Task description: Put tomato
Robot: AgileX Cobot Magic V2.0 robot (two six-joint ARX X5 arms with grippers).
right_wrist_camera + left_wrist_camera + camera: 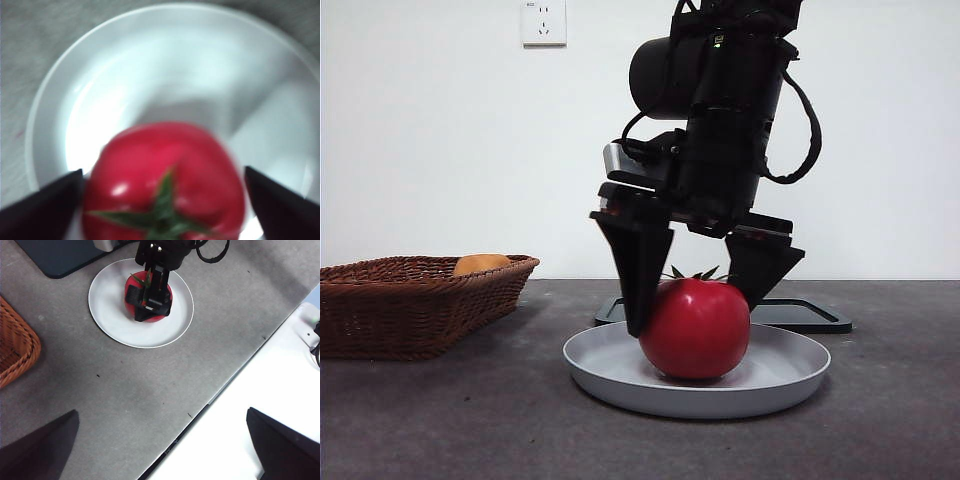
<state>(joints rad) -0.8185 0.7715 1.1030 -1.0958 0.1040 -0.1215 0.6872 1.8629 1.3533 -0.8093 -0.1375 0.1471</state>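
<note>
On the white plate point(790, 375) the tomato point(696, 328) is sat upright, stem up, and it's flanked by the right gripper point(698, 300), jaws spread either side, roughly touching it. Well off to the plate's side, the left gripper point(165, 450) is held wide open.

The right claw point(695, 310) hangs low from a big dark arm — wrist tilted, jaws pointing down and spread to either side of the tomato point(695, 328). The left claw point(162, 450) waits high above the bench, jaws wide apart — nothing between them.
</note>
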